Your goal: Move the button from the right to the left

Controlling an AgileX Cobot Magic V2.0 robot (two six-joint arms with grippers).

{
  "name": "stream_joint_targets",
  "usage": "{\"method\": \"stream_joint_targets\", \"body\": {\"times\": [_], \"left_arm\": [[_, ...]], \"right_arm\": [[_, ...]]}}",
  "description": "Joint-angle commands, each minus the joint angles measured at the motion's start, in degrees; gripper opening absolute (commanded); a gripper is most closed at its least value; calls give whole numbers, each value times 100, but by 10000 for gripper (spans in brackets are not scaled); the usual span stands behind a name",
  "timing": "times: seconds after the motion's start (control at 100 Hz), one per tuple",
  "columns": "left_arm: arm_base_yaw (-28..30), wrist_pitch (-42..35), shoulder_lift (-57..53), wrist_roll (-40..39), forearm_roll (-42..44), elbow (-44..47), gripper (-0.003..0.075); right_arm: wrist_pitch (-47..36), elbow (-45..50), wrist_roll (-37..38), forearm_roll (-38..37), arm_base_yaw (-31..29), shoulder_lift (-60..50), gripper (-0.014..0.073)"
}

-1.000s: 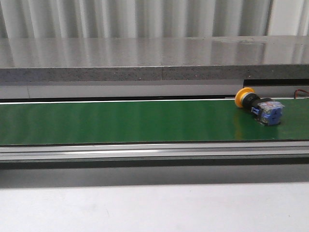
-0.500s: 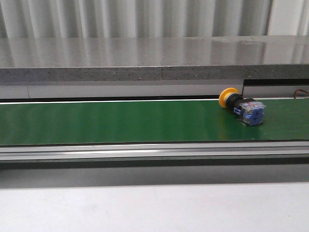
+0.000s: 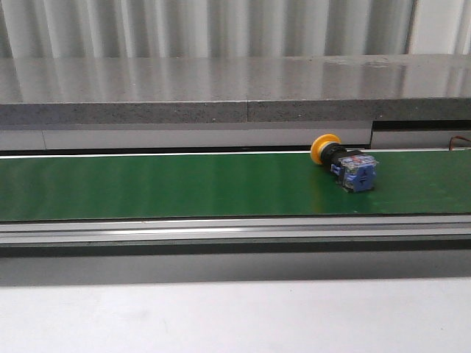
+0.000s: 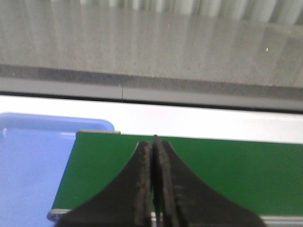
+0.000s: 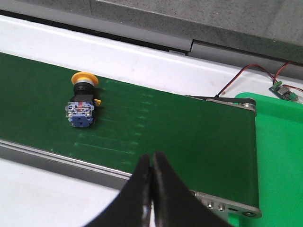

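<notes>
The button lies on its side on the green conveyor belt, right of the middle, its yellow-orange cap toward the back and its blue contact block toward the front. The right wrist view also shows the button on the belt. My right gripper is shut and empty, above the belt's near rail, well apart from the button. My left gripper is shut and empty over the belt's left end. Neither gripper appears in the front view.
A blue tray sits beside the belt's left end. A green tray lies past the belt's right end, with red and black wires and a small circuit board behind it. A grey ledge runs behind the belt.
The button has travelled leftward along the belt, keeping the same lying pose. No arm enters the front view.
</notes>
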Motion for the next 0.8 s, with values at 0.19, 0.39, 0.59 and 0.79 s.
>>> {"method": "stream_joint_targets", "body": {"times": [0.19,0.39,0.59,0.79], "left_arm": [[-31,943,1316,309,-110,-1105,-20],[-31,954,1688,309,-136,-1105,-20],[-31,1130,1901,309,-177,-1094,-20],[-31,1039,2131,309,-322,-1073,-17]], "right_arm": [[-328,-134,-38,148,12,-21,-60],[-328,-134,-38,148,12,-21,-60],[-328,-134,-38,148,12,-21,-60],[-328,-134,-38,148,12,-21,-60]]}}
